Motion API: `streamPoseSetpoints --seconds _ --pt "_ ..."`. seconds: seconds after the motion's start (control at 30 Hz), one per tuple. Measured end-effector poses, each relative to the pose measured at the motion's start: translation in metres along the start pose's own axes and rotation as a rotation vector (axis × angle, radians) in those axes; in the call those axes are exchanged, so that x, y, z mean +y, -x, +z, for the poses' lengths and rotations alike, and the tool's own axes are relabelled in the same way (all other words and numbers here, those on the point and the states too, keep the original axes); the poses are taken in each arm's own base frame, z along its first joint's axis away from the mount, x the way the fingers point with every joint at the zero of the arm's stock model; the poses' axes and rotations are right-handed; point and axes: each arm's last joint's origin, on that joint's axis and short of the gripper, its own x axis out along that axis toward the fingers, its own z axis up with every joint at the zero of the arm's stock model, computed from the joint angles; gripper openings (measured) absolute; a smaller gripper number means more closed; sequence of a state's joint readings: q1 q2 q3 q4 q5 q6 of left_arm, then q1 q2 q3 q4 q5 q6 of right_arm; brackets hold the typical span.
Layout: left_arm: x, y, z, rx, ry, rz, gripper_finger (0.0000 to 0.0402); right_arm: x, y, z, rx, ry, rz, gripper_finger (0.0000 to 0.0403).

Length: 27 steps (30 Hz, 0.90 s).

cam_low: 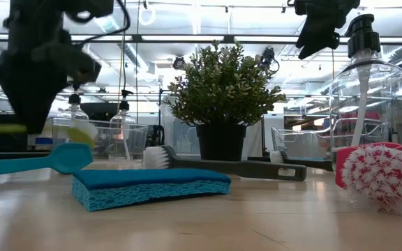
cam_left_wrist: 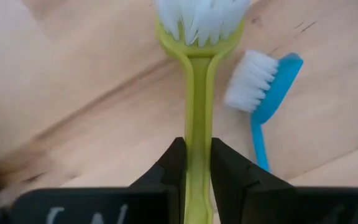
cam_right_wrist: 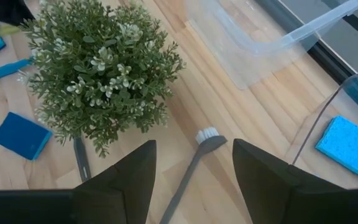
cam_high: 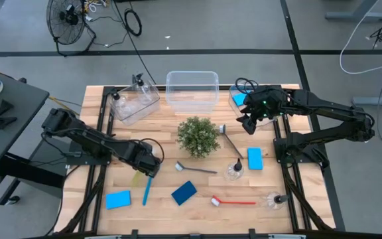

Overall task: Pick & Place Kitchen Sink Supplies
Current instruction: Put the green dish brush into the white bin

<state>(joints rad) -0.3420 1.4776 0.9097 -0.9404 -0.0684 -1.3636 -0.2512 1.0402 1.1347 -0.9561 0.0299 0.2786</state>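
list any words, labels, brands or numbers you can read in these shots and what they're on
None can be read.
The left end effector, shut on the yellow plastic dish brush, has pale marks on its dark housing, cut off and blurred.
The clear plastic pump bottle shows no label.

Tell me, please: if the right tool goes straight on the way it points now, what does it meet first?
Probably the dark grey brush: its white bristle head lies directly ahead between the open right tool's fingers, beside the green plant. Depth is unclear.
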Motion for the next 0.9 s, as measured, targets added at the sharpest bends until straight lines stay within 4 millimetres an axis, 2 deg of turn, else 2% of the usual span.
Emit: streamPoseSetpoints --seconds 0.27,0.53,0.63,0.9 --pt "-0.011 0.062 0.024 -0.105 -0.15 0.043 0.0053 0.001 0.0 0.004 -0.038 0.006 0.014 0.0213" --pt "-0.006 0.121 0.07 -0.337 -0.26 0.1 0.0052 0.001 0.0 0.004 -0.041 0.007 0.015 0.0213" --pt "-0.002 0.133 0.093 -0.402 -0.318 0.094 0.0053 0.001 0.0 0.004 -0.042 0.01 0.014 0.0213" --pt "0.014 0.145 0.158 -0.59 -0.4 0.035 0.0054 0.001 0.0 0.004 -0.044 0.026 0.008 0.0213"
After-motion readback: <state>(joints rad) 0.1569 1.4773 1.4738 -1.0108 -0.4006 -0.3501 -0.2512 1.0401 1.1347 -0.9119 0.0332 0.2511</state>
